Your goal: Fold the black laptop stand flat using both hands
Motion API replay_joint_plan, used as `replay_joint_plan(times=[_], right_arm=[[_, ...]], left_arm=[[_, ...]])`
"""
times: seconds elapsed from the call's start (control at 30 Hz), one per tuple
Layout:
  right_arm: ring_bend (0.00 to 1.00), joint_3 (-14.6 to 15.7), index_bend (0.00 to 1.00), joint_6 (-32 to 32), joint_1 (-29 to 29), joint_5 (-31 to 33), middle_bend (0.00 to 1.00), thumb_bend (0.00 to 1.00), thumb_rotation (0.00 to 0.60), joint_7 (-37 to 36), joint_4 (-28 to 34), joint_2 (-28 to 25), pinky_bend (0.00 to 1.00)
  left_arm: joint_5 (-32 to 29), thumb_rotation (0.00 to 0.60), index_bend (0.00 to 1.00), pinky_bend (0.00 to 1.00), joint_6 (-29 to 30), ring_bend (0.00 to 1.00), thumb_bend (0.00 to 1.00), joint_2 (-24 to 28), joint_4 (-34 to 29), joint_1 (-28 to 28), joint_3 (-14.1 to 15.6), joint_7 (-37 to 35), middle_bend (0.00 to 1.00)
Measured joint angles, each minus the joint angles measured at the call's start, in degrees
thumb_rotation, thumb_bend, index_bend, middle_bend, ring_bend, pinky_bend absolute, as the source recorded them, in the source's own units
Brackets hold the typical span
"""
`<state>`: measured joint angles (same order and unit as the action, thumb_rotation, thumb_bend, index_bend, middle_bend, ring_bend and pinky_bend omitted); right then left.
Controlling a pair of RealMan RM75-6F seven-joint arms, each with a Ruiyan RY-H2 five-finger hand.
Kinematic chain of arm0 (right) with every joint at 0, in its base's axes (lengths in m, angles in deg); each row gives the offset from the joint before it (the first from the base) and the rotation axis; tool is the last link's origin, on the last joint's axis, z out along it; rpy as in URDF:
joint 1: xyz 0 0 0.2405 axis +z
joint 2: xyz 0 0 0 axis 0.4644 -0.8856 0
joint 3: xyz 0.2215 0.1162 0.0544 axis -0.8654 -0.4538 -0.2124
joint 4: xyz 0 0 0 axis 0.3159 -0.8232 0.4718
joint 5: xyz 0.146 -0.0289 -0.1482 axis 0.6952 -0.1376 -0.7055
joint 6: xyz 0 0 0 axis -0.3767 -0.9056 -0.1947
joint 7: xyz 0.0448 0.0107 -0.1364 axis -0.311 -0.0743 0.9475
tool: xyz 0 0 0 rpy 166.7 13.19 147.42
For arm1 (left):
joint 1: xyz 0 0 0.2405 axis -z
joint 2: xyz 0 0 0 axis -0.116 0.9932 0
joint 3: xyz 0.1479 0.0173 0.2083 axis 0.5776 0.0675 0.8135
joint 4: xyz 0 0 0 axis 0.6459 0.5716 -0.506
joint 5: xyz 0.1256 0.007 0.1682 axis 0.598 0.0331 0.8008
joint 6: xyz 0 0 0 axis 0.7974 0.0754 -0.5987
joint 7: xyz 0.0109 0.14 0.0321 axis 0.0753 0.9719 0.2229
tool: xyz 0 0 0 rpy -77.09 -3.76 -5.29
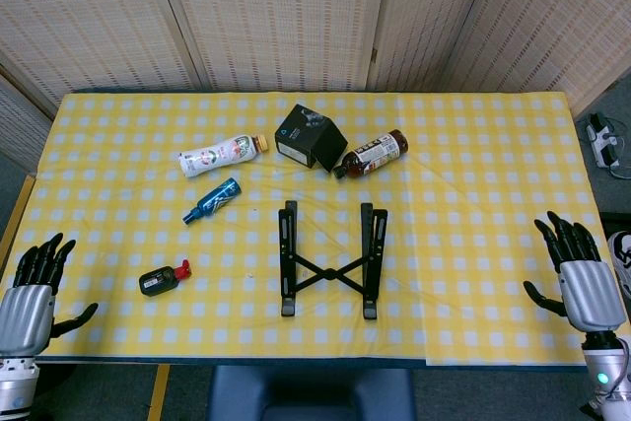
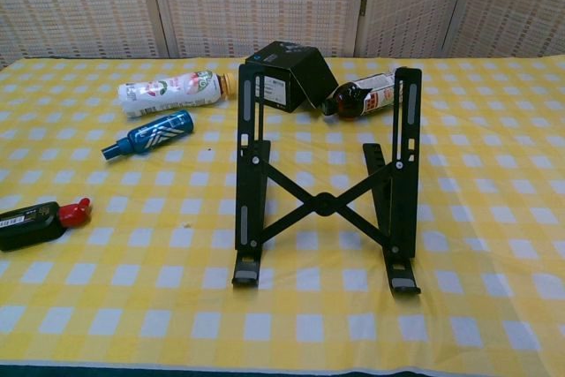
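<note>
We see the black laptop stand (image 1: 329, 260) unfolded on our checkered desk (image 1: 473, 184), its metal bars crossed; beyond it lies a brown bottle (image 1: 372, 154). Our left hand (image 1: 32, 295) and right hand (image 1: 580, 277) flank it, fingers spread and released.

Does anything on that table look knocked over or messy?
Yes: the bottles all lie on their sides rather than upright, the white bottle, blue bottle and brown bottle. The black box sits tilted.

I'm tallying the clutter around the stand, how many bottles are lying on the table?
4. White bottle left of the black box, blue bottle just below it, brown bottle right of the box, small black red-capped bottle near the left front. None look hidden.
</note>
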<state>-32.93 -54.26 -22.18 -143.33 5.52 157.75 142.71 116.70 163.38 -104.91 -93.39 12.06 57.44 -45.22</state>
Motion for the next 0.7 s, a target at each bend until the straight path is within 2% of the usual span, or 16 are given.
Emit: replay_joint_plan(times=[0.2,0.43,0.7], right_arm=[[0.00,-0.1,0.00,0.0,0.1,0.0,0.00,0.28,0.600,-0.5,-0.3,0.1,0.00],[0.00,-0.2,0.00,-0.9,-0.1,-0.4,0.00,0.28,0.600,-1.4,-0.7,0.3,0.00],[0.00,0.1,0.00,1.2,1.1,-1.1,0.00,0.28,0.600,-3.3,-0.2,-0.1,0.00]], left_arm=[[-3.6,0.600,0.00,0.00,-6.2,0.00,0.21,4.0,-3.4,2.5,-0.7,7.1,0.00],[-3.4,0.600,0.00,0.00,-6.1,0.00,0.21,3.7,-3.4,2.8,-0.9,7.0,0.00],[-3.0,0.600,0.00,0.00,-5.9,0.00,0.21,3.2,-2.9,3.1,-1.0,6.4,0.00]])
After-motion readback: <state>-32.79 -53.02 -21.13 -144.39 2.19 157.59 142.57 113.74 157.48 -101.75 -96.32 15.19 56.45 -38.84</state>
